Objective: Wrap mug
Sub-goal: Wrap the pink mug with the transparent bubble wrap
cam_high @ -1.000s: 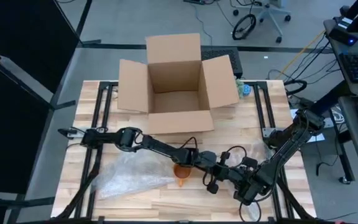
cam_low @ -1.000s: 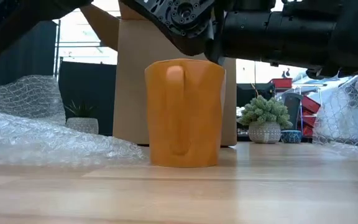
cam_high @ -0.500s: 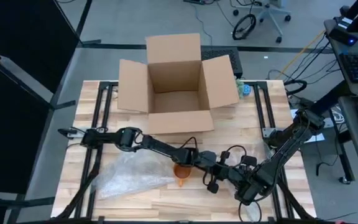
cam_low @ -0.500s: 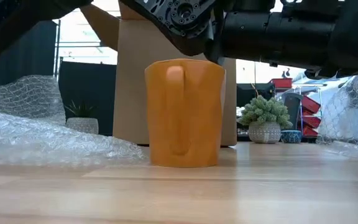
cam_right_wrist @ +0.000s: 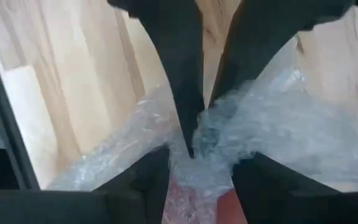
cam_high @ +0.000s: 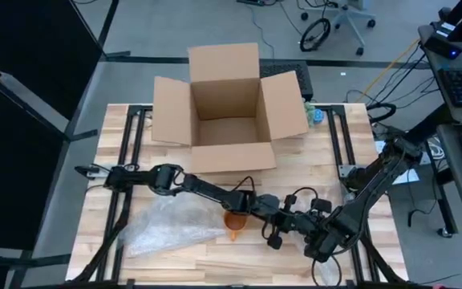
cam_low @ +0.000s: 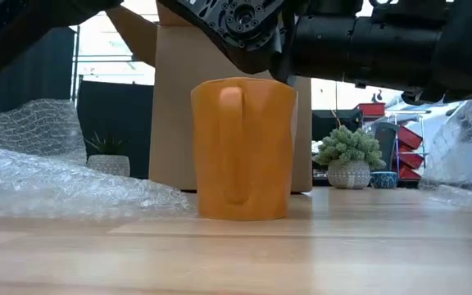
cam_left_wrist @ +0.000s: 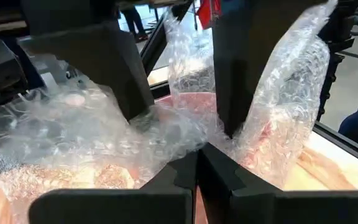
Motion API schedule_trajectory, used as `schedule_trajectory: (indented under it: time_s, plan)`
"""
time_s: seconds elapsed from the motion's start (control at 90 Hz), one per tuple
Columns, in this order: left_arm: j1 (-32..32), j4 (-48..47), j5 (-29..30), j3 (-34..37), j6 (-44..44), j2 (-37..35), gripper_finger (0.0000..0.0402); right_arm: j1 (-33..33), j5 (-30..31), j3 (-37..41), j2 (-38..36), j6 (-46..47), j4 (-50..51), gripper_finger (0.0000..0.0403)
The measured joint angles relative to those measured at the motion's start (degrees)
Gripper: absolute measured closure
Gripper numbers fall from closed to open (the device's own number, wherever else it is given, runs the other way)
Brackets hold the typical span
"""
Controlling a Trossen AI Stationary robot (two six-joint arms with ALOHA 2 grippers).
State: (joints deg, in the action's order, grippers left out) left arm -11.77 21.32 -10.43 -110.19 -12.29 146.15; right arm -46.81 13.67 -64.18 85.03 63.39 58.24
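The orange mug (cam_high: 235,225) (cam_low: 243,149) stands upright on its base on the wooden table (cam_high: 215,265), with its handle (cam_low: 233,143) toward the near edge. Just right of it, my left gripper (cam_high: 273,218) and right gripper (cam_high: 298,228) meet tip to tip above the table. Only the left is shut on one bunched piece of clear bubble wrap (cam_left_wrist: 185,124) (cam_right_wrist: 272,134); the right's fingers stand apart, with wrap between them. More of that wrap shows at the low view's right edge (cam_low: 468,139). A larger sheet of bubble wrap (cam_high: 171,226) lies flat on the table left of the mug. My left gripper pinches a gathered fold of the bubble wrap (cam_left_wrist: 199,144) between its two fingertips. It comes in about level from the table's left, and the wrap spreads away beyond the tips. My right gripper holds a thicker bunch of the same wrap (cam_right_wrist: 199,163) between its fingers (cam_right_wrist: 151,180), coming from the table's right. The wrap fans out to both sides of the fingers.
An open cardboard box (cam_high: 224,112) stands at the table's far side, behind the mug. A small potted plant (cam_low: 349,157) shows beyond the table in the low view. Bare wood lies along the near edge.
My right arm has shifted a little toward the table's right. The part of the bubble wrap at the low view's right has drawn back toward the table's right edge. The mug and my left gripper have kept still.
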Motion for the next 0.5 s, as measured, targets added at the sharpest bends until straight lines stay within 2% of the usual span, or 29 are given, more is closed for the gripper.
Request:
schedule_trajectory:
  time_s: [0.133, 0.5]
  plan:
    - [0.02, 0.03, 0.04, 0.00, 0.00, 0.01, 0.0402, 0.04, 1.79, -0.02, -1.52, 0.44, 0.25, 0.0257]
    - [0.02, 0.02, 0.02, 0.00, 0.02, 0.02, 0.0402, -1.71, 0.51, 0.35, -2.28, 3.32, 2.24, 0.0269]
